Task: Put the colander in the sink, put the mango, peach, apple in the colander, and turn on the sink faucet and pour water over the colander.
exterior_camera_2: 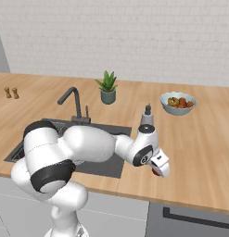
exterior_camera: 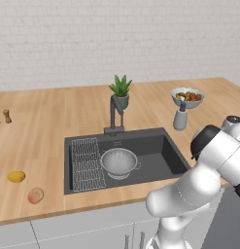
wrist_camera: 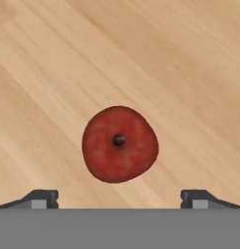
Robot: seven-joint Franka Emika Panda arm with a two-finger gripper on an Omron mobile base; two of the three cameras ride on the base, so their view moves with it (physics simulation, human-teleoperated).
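The tool (wrist_camera: 119, 197) hangs with jaws spread wide above the round deep red apple (wrist_camera: 120, 144), which lies on the wooden tabletop (wrist_camera: 180, 73) right of the dark grey rectangular sink (exterior_camera: 155, 151). Closing off-centre could roll the smooth fruit away along the tabletop.

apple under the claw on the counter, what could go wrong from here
1. The apple is round and lies free on the smooth counter; the open claw has a fingertip on each side, and if one touches first the apple could roll away.
2. The colander sits in the sink, away from the apple; a weak grip could drop it on the way.
3. The mango and peach lie near the counter's front edge; a nudge could send them off.
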